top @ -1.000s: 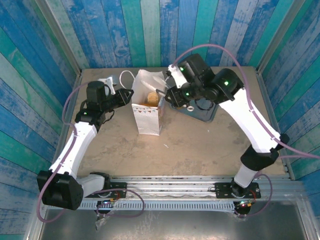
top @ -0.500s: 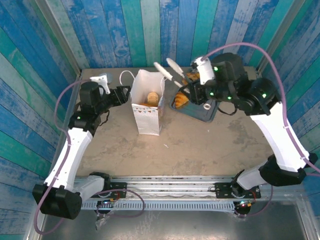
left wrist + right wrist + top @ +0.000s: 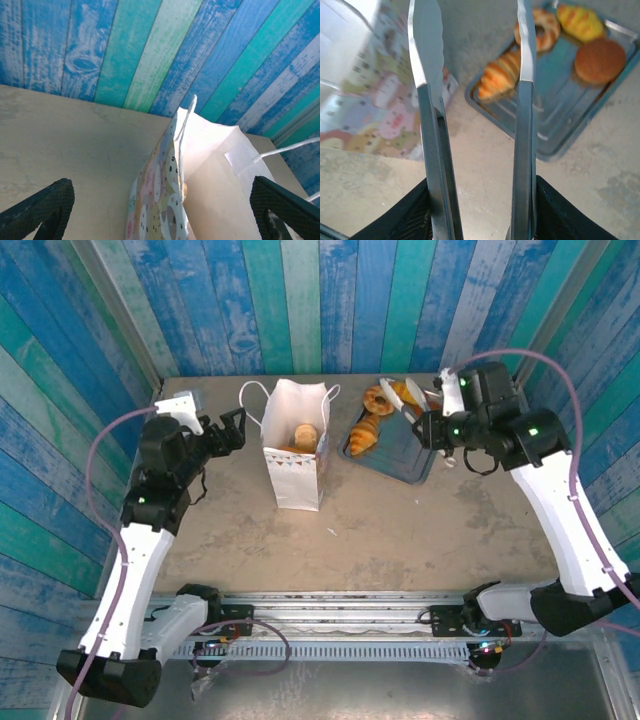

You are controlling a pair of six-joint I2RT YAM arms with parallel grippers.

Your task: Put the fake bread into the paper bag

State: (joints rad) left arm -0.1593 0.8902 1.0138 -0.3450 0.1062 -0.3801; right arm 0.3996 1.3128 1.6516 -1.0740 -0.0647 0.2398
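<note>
Currently one paper bag [image 3: 298,465] stands upright and open-mouthed on the table [image 3: 400,525], between the two arms. It has two white cord handles and a colourful print on its sides. At least one piece of bread [image 3: 304,434], a round golden one, lies inside the bag; how many more lie under it I cannot tell.

One grey metal tray [image 3: 555,117] sits just to the right of the bag, close but apart from it. Four pastries rest on the tray:
- one striped croissant [image 3: 501,75] near the edge closest to the bag
- one ring [image 3: 543,27]
- one yellow croissant [image 3: 580,22] at the far corner
- one round brown bun [image 3: 600,61]

The left pincer [image 3: 230,430] hangs just to the left of the bag near its rim. Its two black fingers [image 3: 42,205] are spread wide apart, with nothing between them.

The right pincer [image 3: 433,426] is above the far right part of the tray, clamped on the handle end of one pair of metal tongs [image 3: 427,55]. The two arms of the tongs stand apart and carry nothing. Their tips point toward the tray and the bag.
</note>
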